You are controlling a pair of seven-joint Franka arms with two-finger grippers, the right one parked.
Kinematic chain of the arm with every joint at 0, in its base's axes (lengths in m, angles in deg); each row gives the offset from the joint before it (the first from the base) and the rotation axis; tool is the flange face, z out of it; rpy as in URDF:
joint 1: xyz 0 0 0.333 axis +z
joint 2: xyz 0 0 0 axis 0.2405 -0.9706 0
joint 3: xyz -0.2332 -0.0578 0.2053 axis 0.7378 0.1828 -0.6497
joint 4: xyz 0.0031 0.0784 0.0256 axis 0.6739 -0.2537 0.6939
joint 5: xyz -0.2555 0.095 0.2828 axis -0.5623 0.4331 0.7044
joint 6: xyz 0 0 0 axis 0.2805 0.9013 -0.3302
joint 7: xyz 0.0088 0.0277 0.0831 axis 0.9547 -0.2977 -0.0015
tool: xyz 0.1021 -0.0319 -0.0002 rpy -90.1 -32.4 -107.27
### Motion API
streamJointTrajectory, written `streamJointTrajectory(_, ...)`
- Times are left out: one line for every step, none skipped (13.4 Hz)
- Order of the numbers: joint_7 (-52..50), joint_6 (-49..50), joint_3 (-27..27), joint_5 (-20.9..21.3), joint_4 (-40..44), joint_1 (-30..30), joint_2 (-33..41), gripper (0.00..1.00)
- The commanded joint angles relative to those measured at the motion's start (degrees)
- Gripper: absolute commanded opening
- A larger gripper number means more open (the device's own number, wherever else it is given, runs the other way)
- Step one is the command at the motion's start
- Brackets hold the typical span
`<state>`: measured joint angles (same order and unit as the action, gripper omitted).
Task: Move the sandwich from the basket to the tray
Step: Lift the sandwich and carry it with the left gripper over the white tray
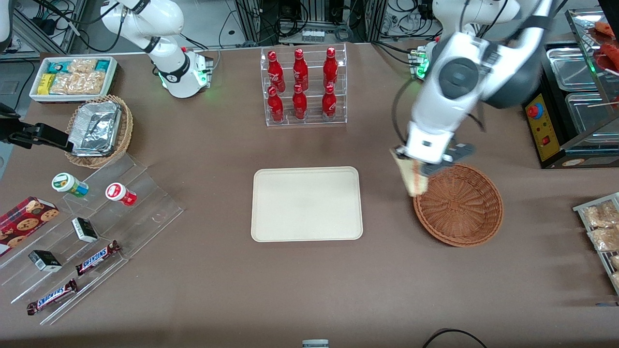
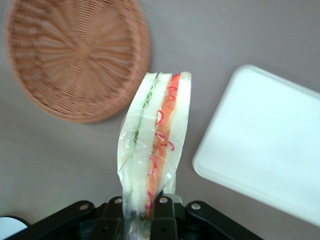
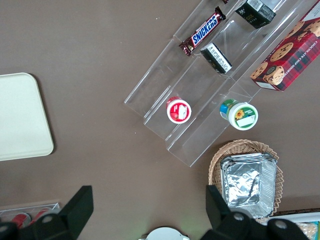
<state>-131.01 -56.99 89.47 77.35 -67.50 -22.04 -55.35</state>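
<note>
My left gripper (image 1: 420, 166) is shut on the sandwich (image 1: 412, 178), a plastic-wrapped wedge of white bread with red and green filling (image 2: 154, 145). It hangs in the air above the rim of the reddish-brown wicker basket (image 1: 459, 205), on the edge that faces the tray. The basket (image 2: 75, 55) holds nothing. The cream-white tray (image 1: 306, 203) lies flat in the middle of the table, bare, a short way from the sandwich. In the left wrist view the black fingers (image 2: 165, 220) pinch the wedge's narrow end, and the tray's corner (image 2: 265, 140) shows beside it.
A clear rack of red bottles (image 1: 303, 87) stands farther from the front camera than the tray. Toward the parked arm's end are a tan wicker basket with foil (image 1: 99, 130), a white snack bin (image 1: 73, 77) and stepped acrylic shelves (image 1: 82, 237) with snacks. A metal display case (image 1: 575, 101) stands near the working arm.
</note>
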Motion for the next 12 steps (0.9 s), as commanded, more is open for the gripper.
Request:
streamJointTrajectory(-1.2,1.2,7.0,4.2,6.7,0.5,-7.6,0.00)
streamJointTrajectory(-3.1,1.2,9.9,7.0,9.2,0.4,-11.7,0.00)
streamJointTrajectory(-5.3,1.2,12.3,9.8,11.5,-0.7,-15.2,0.00)
streamJointTrajectory(-8.3,1.2,12.6,12.9,14.3,-3.8,-19.0,0.00)
streamJointTrajectory(-10.5,1.1,12.6,15.0,16.9,-6.5,-22.7,0.00)
streamJointTrajectory(-11.2,1.1,12.6,16.4,19.6,-8.2,-26.3,0.00)
streamJointTrajectory(-11.3,1.0,12.6,17.7,21.7,-10.2,-29.0,0.00)
streamJointTrajectory(-11.4,-0.2,12.5,19.8,23.4,-12.3,-31.4,0.00)
streamJointTrajectory(-11.9,-2.4,12.5,22.1,23.8,-13.1,-33.3,0.00)
streamJointTrajectory(-12.8,-4.0,12.5,23.7,23.8,-13.2,-34.9,0.00)
streamJointTrajectory(-13.9,-5.8,12.5,25.2,23.8,-13.7,-36.2,0.00)
streamJointTrajectory(-14.2,-7.2,12.5,26.3,23.9,-14.4,-37.4,0.00)
